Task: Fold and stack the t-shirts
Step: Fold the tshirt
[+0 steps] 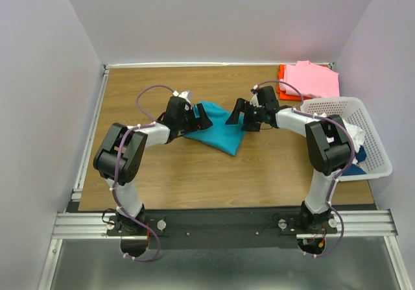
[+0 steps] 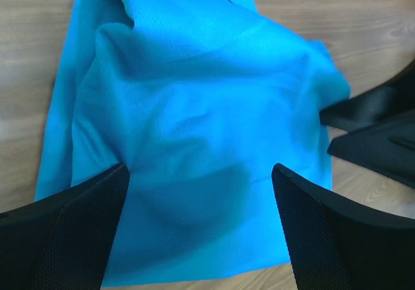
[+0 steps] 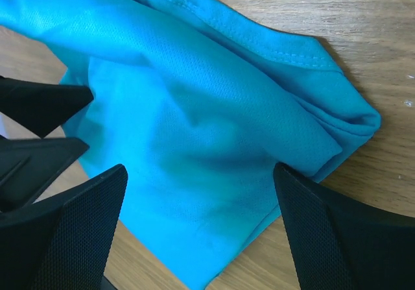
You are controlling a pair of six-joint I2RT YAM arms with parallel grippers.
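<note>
In the top view, the teal shirt (image 1: 219, 133) lies rumpled and partly folded near the middle of the surface (image 1: 168, 173). The left end effector (image 1: 200, 116) is at its left edge and the right end effector (image 1: 241, 116) at its upper right corner. A pink shirt (image 1: 314, 79) rests on an orange-red shirt (image 1: 283, 87) at the far right corner, and a basket (image 1: 378, 141) holding more cloth stands just beside them. In the left wrist view, the left end effector (image 2: 199, 170) has its jaws wide apart over the teal shirt (image 2: 194, 89) and grips nothing. In the right wrist view, the right end effector (image 3: 199, 170) is likewise spread apart, above a hemmed, doubled corner of the teal shirt (image 3: 194, 89). Judgement: the folding step is in hand, and stacking has already begun. The next move calls for each end effector to lower, clamp one edge, and carry it across evenly without dragging the layers beneath.
</note>
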